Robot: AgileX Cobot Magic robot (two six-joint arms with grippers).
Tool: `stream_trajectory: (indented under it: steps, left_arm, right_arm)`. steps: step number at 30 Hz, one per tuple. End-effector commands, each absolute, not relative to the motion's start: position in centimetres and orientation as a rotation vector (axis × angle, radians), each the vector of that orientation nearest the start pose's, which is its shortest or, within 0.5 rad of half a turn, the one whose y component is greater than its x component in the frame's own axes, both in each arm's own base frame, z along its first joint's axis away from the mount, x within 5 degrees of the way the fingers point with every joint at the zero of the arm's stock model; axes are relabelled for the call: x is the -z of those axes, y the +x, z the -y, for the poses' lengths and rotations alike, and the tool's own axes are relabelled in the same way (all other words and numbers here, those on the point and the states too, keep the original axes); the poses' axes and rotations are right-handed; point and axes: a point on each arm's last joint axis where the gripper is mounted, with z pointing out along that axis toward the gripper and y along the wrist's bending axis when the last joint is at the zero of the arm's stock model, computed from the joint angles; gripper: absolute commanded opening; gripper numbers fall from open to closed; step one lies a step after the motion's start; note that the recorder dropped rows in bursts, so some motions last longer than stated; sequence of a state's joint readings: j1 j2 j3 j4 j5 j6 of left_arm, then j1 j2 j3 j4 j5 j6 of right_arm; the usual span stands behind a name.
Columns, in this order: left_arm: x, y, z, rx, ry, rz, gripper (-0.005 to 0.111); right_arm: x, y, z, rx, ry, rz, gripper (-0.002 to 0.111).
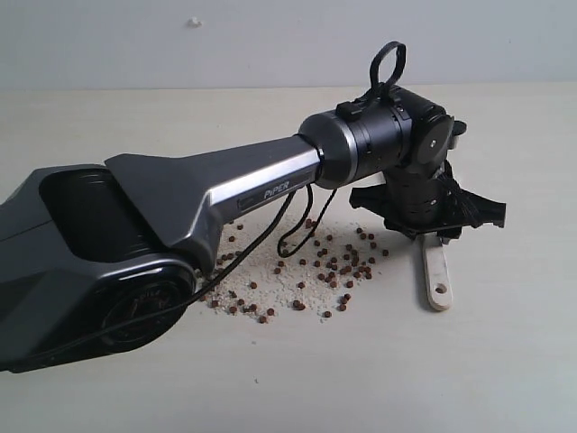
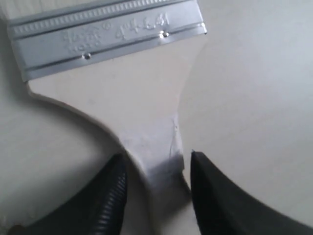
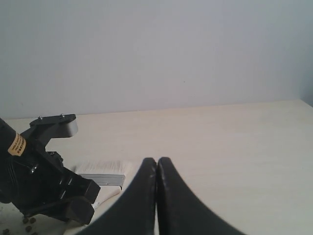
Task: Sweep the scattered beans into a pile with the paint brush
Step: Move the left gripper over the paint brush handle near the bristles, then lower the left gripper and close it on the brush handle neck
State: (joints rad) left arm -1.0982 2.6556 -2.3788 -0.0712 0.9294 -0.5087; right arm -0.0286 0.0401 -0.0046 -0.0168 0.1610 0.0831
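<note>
The paint brush (image 1: 437, 271) lies flat on the table to the right of the beans; only its cream handle with the hole shows, the head hidden under my left gripper (image 1: 431, 236). In the left wrist view the silver ferrule (image 2: 107, 39) and the brush handle (image 2: 146, 112) fill the frame. My left gripper (image 2: 156, 159) is open and straddles the handle's narrow neck, with a slim gap on one side. The reddish-brown beans (image 1: 334, 262) lie scattered over pale crumbs, with no compact pile. My right gripper (image 3: 157, 160) is shut and empty, off to the side.
The left arm's long grey body (image 1: 180, 207) stretches over the left part of the bean patch, with a black cable (image 1: 293, 230) hanging down. In the right wrist view the brush bristles (image 3: 102, 166) and the left gripper (image 3: 49, 191) show, with bare tabletop (image 3: 234, 137) beyond.
</note>
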Motion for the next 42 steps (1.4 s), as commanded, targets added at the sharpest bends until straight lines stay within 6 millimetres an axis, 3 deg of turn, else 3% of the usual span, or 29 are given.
stream_trajectory:
  steps: [1,10,18,27,35,38,42]
  left_arm:
    - [-11.2,24.9,50.0,0.541,0.78,-2.712,0.042]
    - [-10.7,25.0,48.7,0.323,0.815,-2.773,0.041]
    - [-10.7,25.2,48.7,0.314,0.828,-2.743,0.041]
    - [-10.9,24.0,49.6,0.252,1.089,-2.578,0.041]
    - [-10.1,24.0,49.6,0.233,1.092,-2.584,0.041]
    - [-9.6,24.0,49.6,0.229,1.089,-2.595,0.036]
    - [-9.4,23.9,49.4,0.212,1.091,-2.617,0.014]
  right_arm:
    - [-19.8,5.9,0.2,-0.015,0.079,-1.663,0.0]
    - [-19.8,5.9,0.2,-0.015,0.079,-1.663,0.0]
    - [-19.8,5.9,0.2,-0.015,0.079,-1.663,0.0]
    - [-19.8,5.9,0.2,-0.015,0.079,-1.663,0.0]
    - [-19.8,5.9,0.2,-0.015,0.079,-1.663,0.0]
    - [-19.8,5.9,0.2,-0.015,0.079,-1.663,0.0]
    - [-19.8,5.9,0.2,-0.015,0.079,-1.663,0.0]
